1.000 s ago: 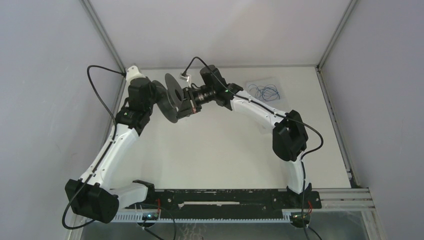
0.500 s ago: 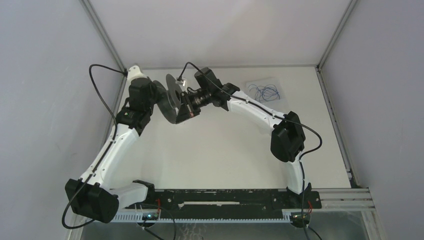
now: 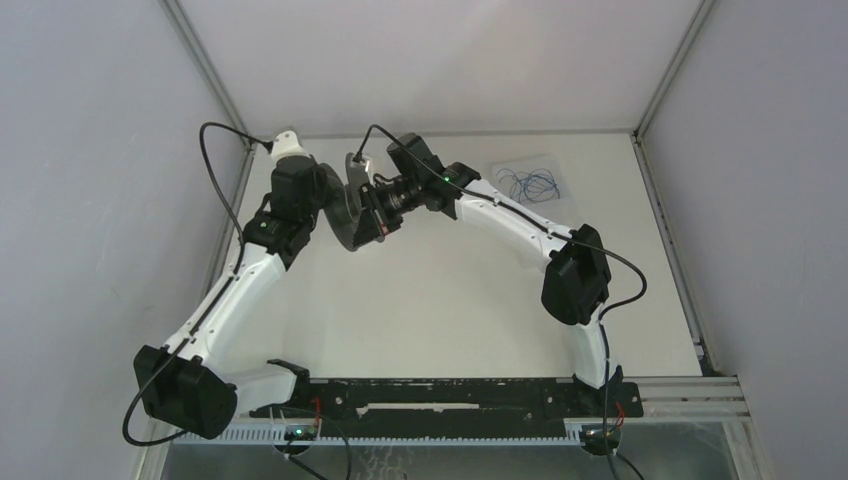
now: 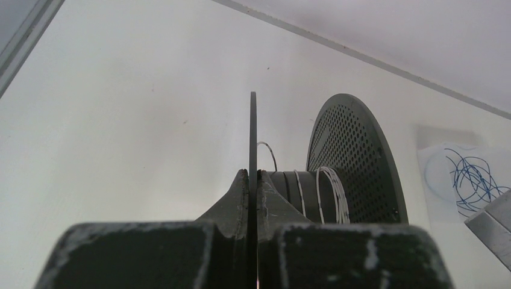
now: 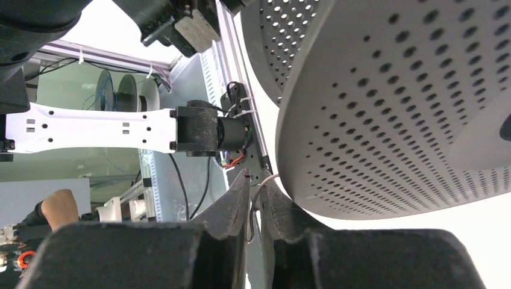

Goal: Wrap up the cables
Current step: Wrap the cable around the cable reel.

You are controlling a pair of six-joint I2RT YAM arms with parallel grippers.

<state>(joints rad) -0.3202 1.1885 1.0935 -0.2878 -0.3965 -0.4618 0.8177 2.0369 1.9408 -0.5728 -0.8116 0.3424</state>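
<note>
Clamping the spool point(image 4: 355, 156) by its thin flange, the left gripper point(image 4: 253, 176) is tight, upper centre of the overhead shot. On its hub sit the cables point(image 4: 331, 192), wound. The right gripper point(image 5: 258, 188) has a strand between near-closed fingers, can't tell if pinched.

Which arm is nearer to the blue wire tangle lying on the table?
Right. The right arm passes just beside the blue wire tangle, on its left; the left arm is far away to the left, beyond the black spool.
</note>
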